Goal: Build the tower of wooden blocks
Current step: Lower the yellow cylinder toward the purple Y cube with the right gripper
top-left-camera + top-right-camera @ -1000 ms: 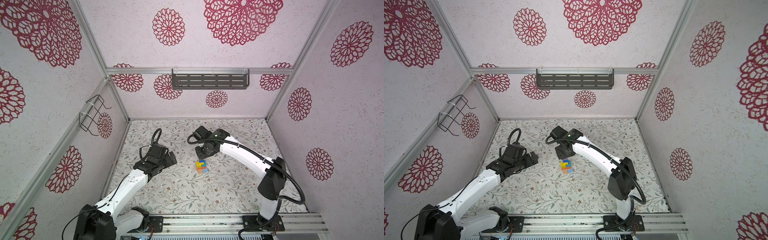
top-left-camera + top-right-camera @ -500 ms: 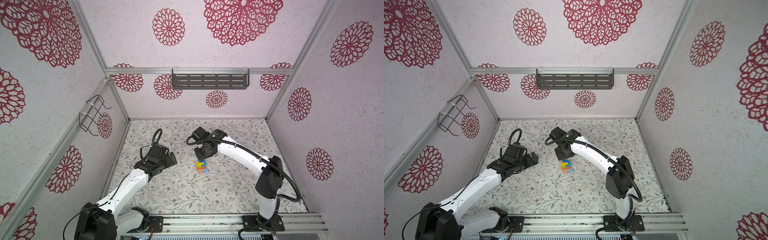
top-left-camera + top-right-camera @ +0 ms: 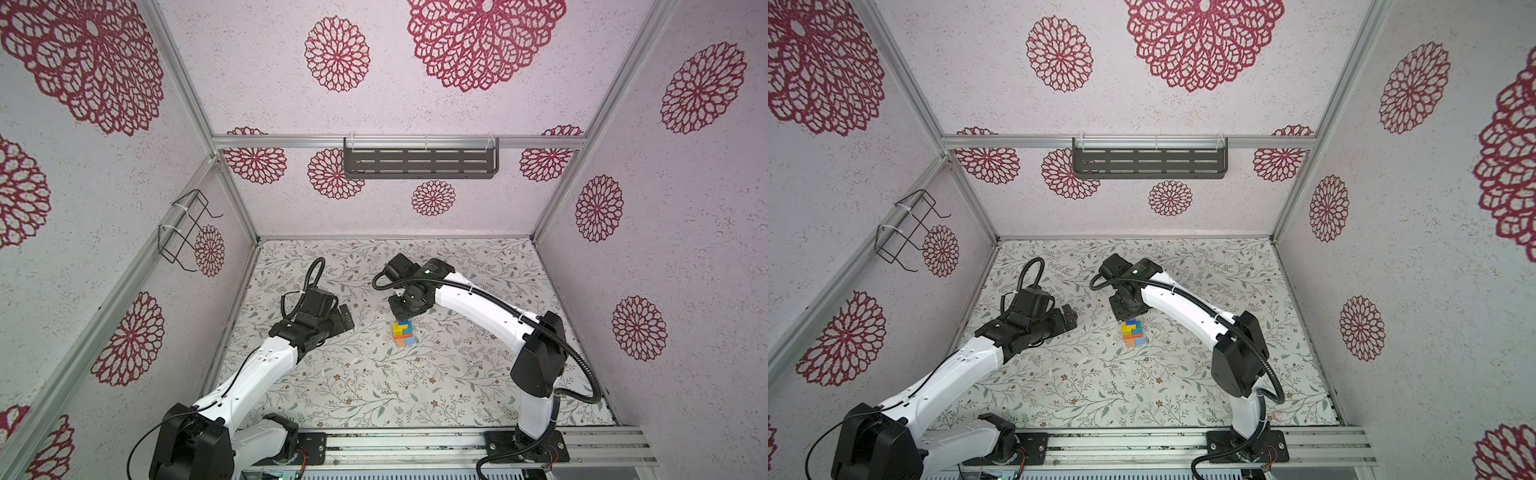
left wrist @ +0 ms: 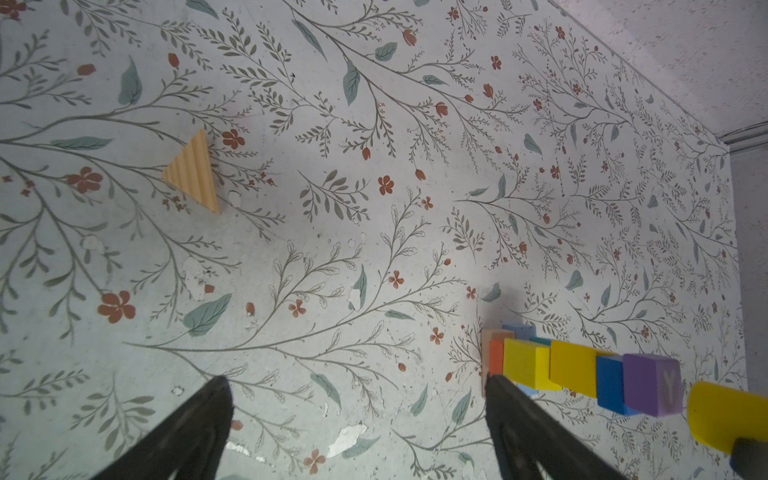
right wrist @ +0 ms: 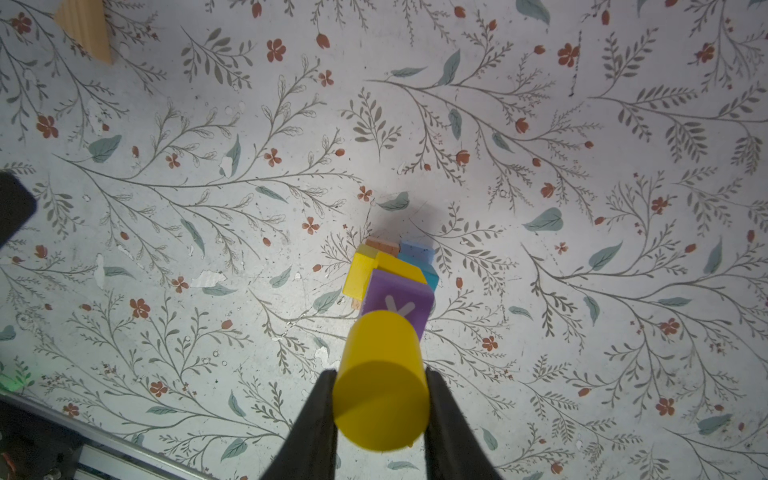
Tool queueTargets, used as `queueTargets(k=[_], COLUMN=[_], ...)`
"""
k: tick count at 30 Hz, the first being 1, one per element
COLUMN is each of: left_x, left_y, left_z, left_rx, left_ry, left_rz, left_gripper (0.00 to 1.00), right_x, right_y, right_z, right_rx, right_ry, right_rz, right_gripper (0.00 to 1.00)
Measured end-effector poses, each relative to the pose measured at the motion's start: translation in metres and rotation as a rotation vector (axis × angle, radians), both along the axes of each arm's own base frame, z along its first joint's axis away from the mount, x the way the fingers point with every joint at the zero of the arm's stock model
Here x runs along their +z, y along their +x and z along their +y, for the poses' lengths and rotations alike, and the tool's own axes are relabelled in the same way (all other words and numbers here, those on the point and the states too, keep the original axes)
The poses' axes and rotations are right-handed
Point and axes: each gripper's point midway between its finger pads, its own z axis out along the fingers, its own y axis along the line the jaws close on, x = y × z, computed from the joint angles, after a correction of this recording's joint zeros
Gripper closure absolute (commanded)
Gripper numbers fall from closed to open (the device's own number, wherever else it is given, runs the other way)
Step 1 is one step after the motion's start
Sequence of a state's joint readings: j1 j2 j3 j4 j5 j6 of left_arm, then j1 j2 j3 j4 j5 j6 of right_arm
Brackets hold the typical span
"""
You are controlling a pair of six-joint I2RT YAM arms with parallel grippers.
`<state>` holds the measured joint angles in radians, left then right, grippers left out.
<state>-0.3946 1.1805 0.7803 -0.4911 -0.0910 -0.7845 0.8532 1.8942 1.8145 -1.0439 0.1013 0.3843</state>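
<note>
Here, yellow cylinder upright, clamped in right jaws over tower; left jaws apart.

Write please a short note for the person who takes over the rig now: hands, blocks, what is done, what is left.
Right hand: shut on the cylinder, just over the purple block atop the tower; whether they touch cannot be told.
Left hand: open, empty, beside the tower, apart from it.
Done: the tower stands, several blocks high.
Left: set the cylinder down and release. A wedge lies alone on the table, probably next.
</note>
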Motion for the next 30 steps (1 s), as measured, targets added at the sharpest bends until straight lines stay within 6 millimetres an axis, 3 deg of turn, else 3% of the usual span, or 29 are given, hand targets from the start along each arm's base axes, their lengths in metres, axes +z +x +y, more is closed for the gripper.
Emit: queueTargets(k=[12, 30], left_x=[-0.004, -0.01], left_y=[0.0, 0.0], left_z=[0.0, 0.0], left_rx=[-0.007, -0.011], left_ry=[0.011, 0.022], left_rz=[0.012, 0.028], left_gripper=[0.03, 0.03], right_x=[-0.006, 0.001], right_y=[0.007, 0.01], right_z=[0.006, 0.002], right_rx=[-0.002, -0.003], right_ry=[-0.01, -0.018], right_rz=[0.004, 0.001], right_gripper=[0.76, 0.79])
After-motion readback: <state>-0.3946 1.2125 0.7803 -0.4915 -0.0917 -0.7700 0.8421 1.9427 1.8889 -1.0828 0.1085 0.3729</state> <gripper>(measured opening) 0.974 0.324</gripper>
